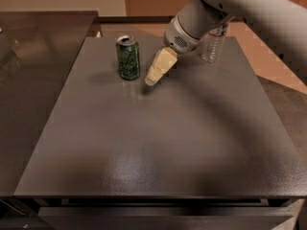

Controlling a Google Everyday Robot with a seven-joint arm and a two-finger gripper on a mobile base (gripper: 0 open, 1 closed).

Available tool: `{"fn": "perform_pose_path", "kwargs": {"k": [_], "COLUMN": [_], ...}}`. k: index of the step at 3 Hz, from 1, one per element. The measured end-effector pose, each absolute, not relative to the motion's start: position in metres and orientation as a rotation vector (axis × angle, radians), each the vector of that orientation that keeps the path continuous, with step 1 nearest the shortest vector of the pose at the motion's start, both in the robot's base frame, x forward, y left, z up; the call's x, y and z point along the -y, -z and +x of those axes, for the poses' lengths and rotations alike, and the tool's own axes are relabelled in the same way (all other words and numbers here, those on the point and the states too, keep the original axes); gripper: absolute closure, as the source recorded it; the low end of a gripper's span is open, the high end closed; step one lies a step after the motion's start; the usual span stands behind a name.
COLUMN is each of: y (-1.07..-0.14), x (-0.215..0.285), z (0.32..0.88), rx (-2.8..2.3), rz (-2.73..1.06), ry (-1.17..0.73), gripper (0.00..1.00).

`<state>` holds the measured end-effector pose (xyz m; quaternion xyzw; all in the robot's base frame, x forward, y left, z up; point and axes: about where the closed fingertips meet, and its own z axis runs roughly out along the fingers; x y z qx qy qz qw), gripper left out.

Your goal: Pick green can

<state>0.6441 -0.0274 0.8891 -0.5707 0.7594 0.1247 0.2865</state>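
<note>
Camera view: gripper (152, 79) beside green can (128, 59), apart

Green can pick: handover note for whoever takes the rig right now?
Gripper: low over the table, beside the green can on the side toward the clear bottle, with a small gap between gripper and can.
Green can: upright near the table's far edge, not held.
Done: gripper is close to the can; no grasp.
Left: bring the gripper around the can, grasp, lift.
</note>
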Motion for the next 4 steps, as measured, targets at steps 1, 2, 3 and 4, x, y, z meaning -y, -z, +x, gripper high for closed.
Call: {"fn": "perform_pose_path", "kwargs": {"k": [1,2,3,4], "y": [-0.89,-0.893,-0.894,-0.892], "x": [0.0,-0.025,-0.045,-0.056], "z": [0.659,0.67,0.678,0.68], "rx": [-1.98,-1.933,-1.9,-1.884], "rz": [-1.556,-1.586,-1.612,-1.639], "ry": [-0.373,-0.414,-0.451,-0.476], "gripper": [0.0,0.0,0.0,0.16]}}
